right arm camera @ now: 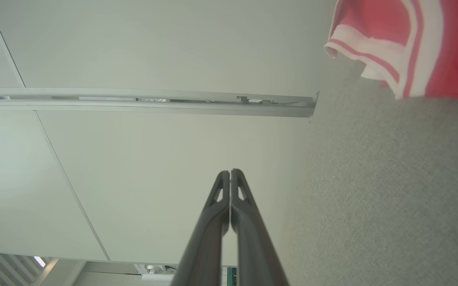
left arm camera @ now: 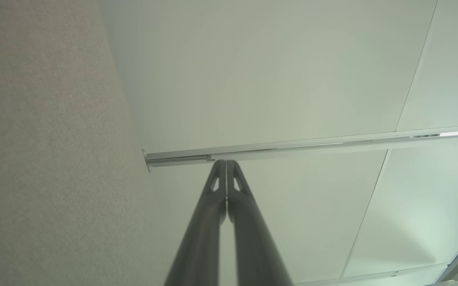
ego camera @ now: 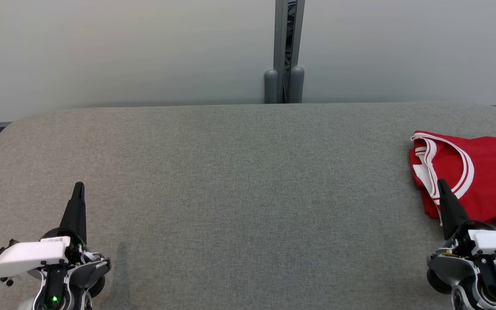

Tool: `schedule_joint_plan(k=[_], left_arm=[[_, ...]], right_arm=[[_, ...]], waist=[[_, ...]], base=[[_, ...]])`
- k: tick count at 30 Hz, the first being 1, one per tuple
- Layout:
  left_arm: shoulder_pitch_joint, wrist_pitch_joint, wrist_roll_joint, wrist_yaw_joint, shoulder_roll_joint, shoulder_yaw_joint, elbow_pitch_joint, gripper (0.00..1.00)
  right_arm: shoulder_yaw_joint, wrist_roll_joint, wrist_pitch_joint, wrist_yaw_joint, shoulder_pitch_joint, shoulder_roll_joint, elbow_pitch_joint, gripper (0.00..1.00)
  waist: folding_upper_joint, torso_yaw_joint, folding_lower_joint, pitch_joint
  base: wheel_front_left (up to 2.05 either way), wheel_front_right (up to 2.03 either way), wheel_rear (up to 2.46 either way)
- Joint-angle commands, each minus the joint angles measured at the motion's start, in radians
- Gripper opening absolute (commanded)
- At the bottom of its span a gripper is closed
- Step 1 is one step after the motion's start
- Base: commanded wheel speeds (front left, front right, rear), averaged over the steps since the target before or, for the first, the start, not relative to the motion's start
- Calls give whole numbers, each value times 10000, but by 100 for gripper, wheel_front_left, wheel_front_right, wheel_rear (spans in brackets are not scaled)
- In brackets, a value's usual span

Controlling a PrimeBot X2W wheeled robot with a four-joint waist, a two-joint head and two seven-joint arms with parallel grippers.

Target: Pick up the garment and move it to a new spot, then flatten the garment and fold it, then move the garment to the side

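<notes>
The garment (ego camera: 489,181) lies folded at the right edge of the bench (ego camera: 230,193), near the right gripper (ego camera: 441,183). Left gripper (ego camera: 78,186) and right gripper are both clenched, empty. All steps appear complete.

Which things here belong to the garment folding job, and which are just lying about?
Job in hand:
- red jersey, at the table's right edge
- grey table, the work surface
- left gripper and right gripper, jaws shut, empty

Just there:
- wall panels
- grey post behind the table
</notes>
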Motion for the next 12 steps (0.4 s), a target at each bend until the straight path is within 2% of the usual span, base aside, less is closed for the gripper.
schedule_joint_plan(k=[1, 12], left_arm=[[-129, 37, 56, -51, 31, 38, 0, 0], [-129, 41, 62, -51, 28, 41, 0, 0]], right_arm=[[-25, 47, 18, 4, -70, -82, 10, 0], [-26, 47, 18, 4, -70, -82, 10, 0]], waist=[[-1, 0, 0, 0], [-1, 0, 0, 0]], base=[[0, 0, 0], [0, 0, 0]])
